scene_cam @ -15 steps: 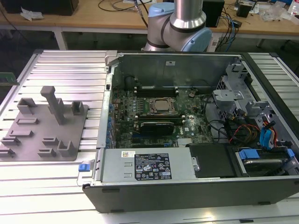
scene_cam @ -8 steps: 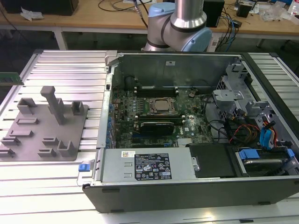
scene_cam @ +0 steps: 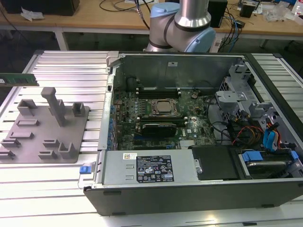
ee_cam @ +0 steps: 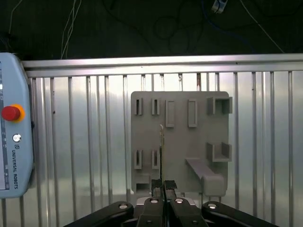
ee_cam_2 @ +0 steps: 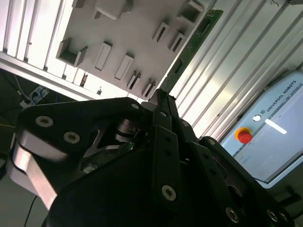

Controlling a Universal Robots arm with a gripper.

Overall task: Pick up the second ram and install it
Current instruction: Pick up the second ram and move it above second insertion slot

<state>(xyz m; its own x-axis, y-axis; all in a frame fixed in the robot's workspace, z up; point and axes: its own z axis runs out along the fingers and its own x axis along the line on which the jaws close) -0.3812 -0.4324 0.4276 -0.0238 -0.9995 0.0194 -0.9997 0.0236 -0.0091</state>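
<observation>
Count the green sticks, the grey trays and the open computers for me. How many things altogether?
Long, thin green circuit-board ram stick: 1
Flat grey plastic tray: 1
Open black metal computer case: 1
Total: 3

1. Ram: dark green.
2. Pincer (ee_cam: 163, 183): matte black, silver screw heads.
3. Tray (scene_cam: 45, 135): plain grey.
4. Surface (scene_cam: 71, 71): silver, ribbed in parallel stripes.
5. Arm (scene_cam: 182, 21): silver tube, pale blue joints.
6. Pendant (ee_cam: 14, 156): pale blue-grey; button (ee_cam: 10, 113) red on a yellow ring.
7. Case (scene_cam: 189, 194): dark grey; motherboard (scene_cam: 137, 106) green; clips (scene_cam: 270, 139) blue.
</observation>
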